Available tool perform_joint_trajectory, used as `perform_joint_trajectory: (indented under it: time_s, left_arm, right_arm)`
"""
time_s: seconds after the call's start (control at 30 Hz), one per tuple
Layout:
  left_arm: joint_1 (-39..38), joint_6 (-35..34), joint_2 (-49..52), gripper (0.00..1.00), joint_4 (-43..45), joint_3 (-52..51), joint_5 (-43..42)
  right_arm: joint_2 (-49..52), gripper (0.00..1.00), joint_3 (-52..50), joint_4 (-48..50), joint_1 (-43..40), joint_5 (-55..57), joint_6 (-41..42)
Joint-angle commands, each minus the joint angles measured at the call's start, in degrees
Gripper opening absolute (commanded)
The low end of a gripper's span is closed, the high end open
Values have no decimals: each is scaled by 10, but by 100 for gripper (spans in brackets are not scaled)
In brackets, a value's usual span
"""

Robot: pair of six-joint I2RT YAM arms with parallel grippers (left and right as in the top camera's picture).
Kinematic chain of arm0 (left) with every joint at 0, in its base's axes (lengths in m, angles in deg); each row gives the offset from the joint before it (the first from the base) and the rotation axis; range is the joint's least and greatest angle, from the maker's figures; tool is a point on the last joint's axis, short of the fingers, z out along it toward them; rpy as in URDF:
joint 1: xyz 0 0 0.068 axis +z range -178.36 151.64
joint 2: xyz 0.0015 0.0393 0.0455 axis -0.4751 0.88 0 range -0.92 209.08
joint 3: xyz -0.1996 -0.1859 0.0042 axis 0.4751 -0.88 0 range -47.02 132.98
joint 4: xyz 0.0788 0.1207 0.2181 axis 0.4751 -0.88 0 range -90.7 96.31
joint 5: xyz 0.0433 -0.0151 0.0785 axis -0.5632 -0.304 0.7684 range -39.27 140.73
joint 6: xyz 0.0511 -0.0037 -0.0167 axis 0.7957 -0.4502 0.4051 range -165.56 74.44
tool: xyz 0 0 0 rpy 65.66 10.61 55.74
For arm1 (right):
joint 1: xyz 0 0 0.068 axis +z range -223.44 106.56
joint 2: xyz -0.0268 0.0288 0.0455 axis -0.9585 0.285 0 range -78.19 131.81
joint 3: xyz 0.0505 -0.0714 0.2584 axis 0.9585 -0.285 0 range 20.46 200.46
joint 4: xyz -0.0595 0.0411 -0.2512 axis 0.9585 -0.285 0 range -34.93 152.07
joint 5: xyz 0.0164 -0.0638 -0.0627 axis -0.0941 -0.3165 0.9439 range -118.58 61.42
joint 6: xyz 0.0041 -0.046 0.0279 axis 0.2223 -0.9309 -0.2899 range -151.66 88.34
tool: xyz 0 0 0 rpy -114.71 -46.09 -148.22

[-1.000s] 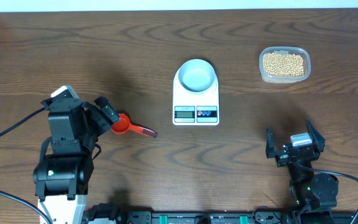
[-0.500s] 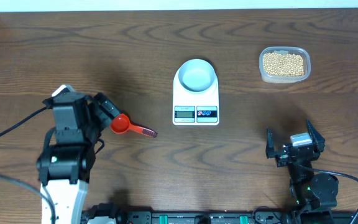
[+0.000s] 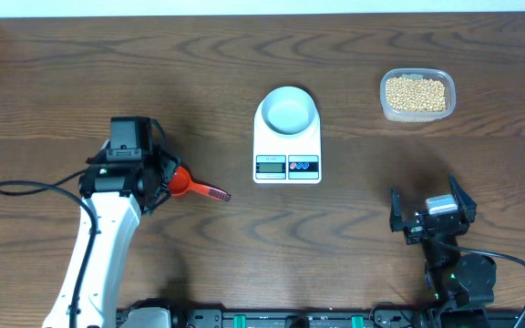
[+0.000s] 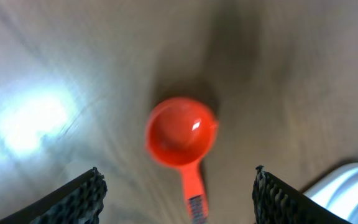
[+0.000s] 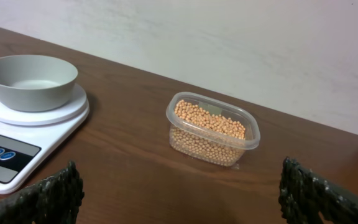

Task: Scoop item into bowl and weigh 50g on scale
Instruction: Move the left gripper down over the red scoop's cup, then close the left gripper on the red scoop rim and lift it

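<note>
Nearest you, at the lower right of the overhead frame, the right fingers (image 5: 48, 199) stand wide apart with nothing between them, well clear of everything. At the lower left, the left fingers (image 4: 82, 199) are also apart and grip nothing. They hang over the red scoop (image 4: 180, 132), which lies on the table (image 3: 80, 73) with its handle running between them toward the bottom of the wrist frame.

The pickup looks like the step in hand, and that is your main risk. The wrist picture is blurred, so height over the scoop is hard to judge. The handle is thin and lies low, so if you close too high you miss it, and if you close off-centre it may skid or twist away. Go too low and the tips jam into the table.

Farther up, mid-frame, the scale (image 3: 287, 166) carries the bowl (image 3: 287, 111), with no beans visible in it. A careless swing could shove it.

Farthest away, at the upper right, the beans (image 3: 416, 94) sit in their clear tub (image 3: 416, 117). That is a long carry, and a tilted scoop would spill.
</note>
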Motion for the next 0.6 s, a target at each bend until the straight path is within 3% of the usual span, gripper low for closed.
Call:
perform_joint_trajectory:
  time_s: [0.0, 0.13, 0.57]
  left_arm:
    - [2, -72, 19, 78, -24, 2, 8]
    - [2, -114, 36, 77, -16, -20, 16]
    - [2, -83, 100, 59, 9, -22, 37]
  right_arm:
    - [-3, 99, -1, -2, 5, 3, 5]
    - [-3, 99, -1, -2, 5, 3, 5]
    - [-3, 99, -1, -2, 5, 3, 5]
